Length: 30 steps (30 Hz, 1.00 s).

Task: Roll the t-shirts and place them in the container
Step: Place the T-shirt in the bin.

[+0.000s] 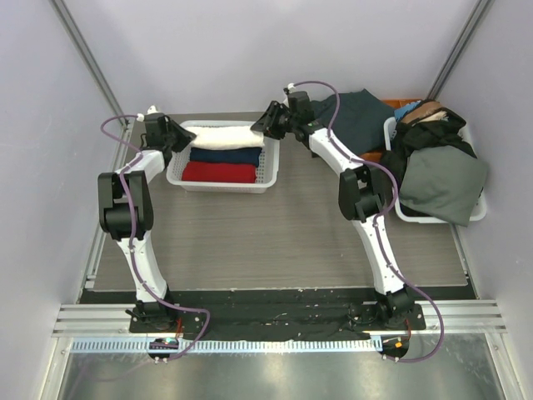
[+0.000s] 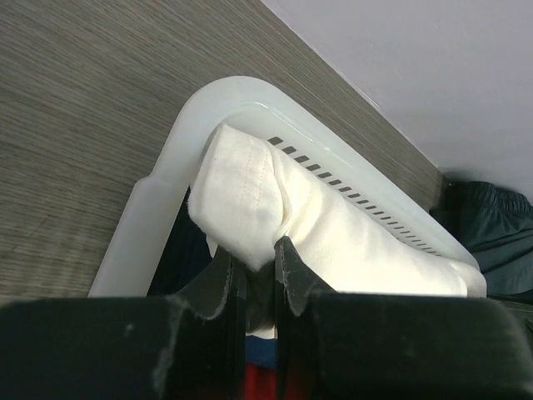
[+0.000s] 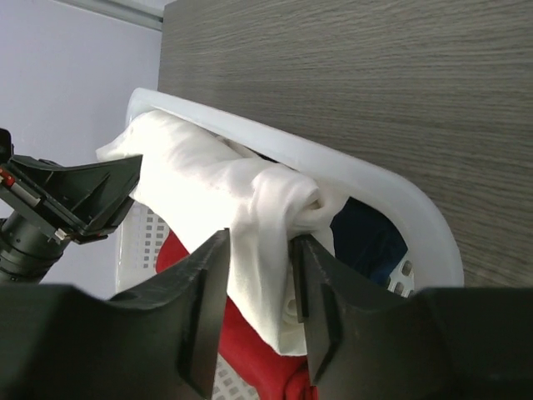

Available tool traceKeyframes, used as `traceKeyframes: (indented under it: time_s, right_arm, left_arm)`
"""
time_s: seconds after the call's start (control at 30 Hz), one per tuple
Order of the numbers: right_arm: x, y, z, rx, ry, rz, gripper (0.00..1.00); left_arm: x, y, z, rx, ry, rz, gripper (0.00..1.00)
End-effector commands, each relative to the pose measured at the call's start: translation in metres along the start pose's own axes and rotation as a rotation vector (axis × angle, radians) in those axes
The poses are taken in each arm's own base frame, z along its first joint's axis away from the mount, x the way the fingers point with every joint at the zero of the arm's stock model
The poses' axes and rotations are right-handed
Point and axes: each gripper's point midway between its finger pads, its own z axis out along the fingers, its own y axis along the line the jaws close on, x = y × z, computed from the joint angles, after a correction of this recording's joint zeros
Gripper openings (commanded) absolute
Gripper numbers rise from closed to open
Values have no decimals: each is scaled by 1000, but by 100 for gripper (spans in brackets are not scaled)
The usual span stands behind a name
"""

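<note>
- The left tool is clenched on the left end of the cream-white t-shirt, pinching a fold of cloth between its fingers.
- The right tool is released. Its jaws stand parted on either side of the roll's right end, and the cloth hangs slack between them.
- The cream-white t-shirt is wound into a firm cylinder. It lies along the far wall of the basket, with its left end pressed into the corner. No print shows on the outer turn.
- Step in hand, as judged: depositing the finished roll in the basket. Rolling of this shirt appears complete.
- Next move calls for opening the left tool, then gripping the roll again with both tools to adjust it in the basket. Snagged cloth would pull the roll open.
- The navy t-shirt and the red t-shirt lie rolled in the same basket, in parallel rows nearer the arms.
- The basket stands on the far part of the bench.
- To the right, a second basket holds a heap of garments, unrolled. This is judged to be the remaining work.
</note>
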Motion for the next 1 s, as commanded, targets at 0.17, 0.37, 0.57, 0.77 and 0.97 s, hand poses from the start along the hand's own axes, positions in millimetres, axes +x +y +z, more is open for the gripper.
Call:
traceKeyframes:
  time_s: [0.17, 0.37, 0.57, 0.77, 0.97]
  right_arm:
    - [-44, 36, -55, 45, -136, -109, 50]
    - [-55, 45, -74, 55, -170, -139, 50]
    - [-29, 75, -59, -118, -50, -121, 28]
    - [9, 97, -31, -250, 34, -37, 8]
    - [31, 93, -10, -269, 75, 6, 6]
  left_arm:
    - [-14, -29, -3, 100, -44, 22, 9]
    - [-17, -25, -7, 65, -52, 21, 12]
    - [-16, -21, -8, 46, -53, 20, 23]
    - [-19, -21, -12, 28, -61, 25, 40]
    - [-32, -30, -22, 12, -73, 48, 49]
